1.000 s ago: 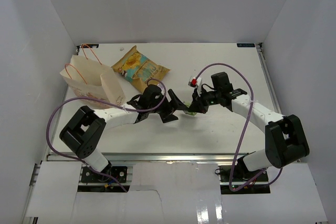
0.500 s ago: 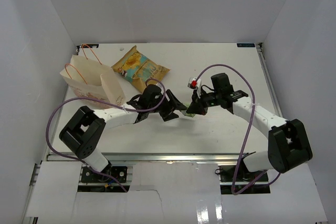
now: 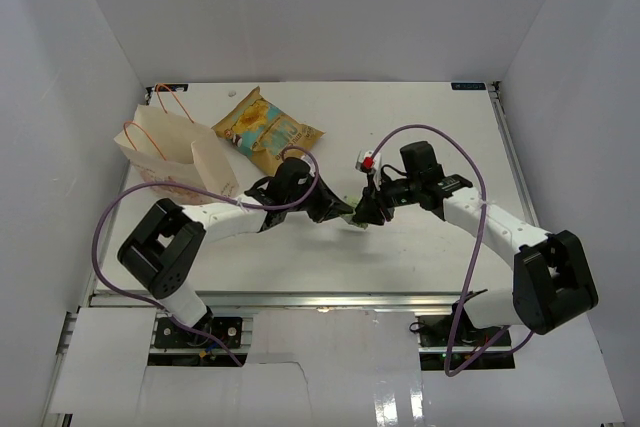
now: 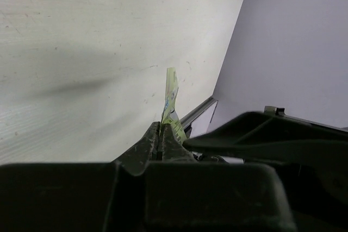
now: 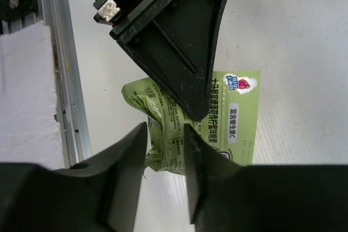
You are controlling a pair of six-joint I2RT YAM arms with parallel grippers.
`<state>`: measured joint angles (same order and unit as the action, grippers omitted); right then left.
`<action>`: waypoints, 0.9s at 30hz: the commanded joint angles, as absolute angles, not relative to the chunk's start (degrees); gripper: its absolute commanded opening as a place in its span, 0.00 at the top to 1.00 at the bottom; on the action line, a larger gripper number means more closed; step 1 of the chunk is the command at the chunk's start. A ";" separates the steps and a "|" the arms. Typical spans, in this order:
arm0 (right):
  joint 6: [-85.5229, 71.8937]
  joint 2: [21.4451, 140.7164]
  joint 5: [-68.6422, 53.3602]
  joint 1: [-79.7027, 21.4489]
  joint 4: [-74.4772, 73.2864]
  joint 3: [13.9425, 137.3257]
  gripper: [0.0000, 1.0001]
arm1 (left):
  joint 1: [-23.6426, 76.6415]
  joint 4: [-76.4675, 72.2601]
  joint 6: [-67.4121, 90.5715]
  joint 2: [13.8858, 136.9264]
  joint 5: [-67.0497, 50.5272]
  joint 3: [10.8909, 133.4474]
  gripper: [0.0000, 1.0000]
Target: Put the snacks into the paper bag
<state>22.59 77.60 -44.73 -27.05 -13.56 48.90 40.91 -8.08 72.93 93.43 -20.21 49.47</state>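
Green sachet (image 5: 235, 129) partly behind left jaws

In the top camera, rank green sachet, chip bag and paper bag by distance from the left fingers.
1. green sachet, pinched by the left gripper, centre.
2. chip bag, back-left of it.
3. paper bag, farthest left.

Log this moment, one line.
phase: handover | left gripper: shut on green sachet | right gripper: jaws astride sachet, grip unclear | paper bag: back left
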 commanded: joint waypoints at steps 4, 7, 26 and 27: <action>24.16 74.80 -46.14 -27.07 -17.20 53.50 0.29 | 39.82 3.03 66.20 85.10 -14.36 52.81 1.00; 25.40 72.60 -47.89 -25.06 -19.85 56.77 0.23 | 38.41 19.64 56.48 80.61 -7.32 60.60 1.00; 26.46 75.67 -43.51 -21.88 -17.93 55.63 0.21 | 23.14 74.44 32.80 74.97 43.06 108.98 1.00; 26.28 75.59 -43.24 -21.88 -17.93 55.63 0.21 | 21.90 74.27 32.00 75.32 43.33 108.98 1.00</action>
<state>26.98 75.57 -43.68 -22.13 -19.55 54.94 25.02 68.95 37.34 73.01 37.85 108.16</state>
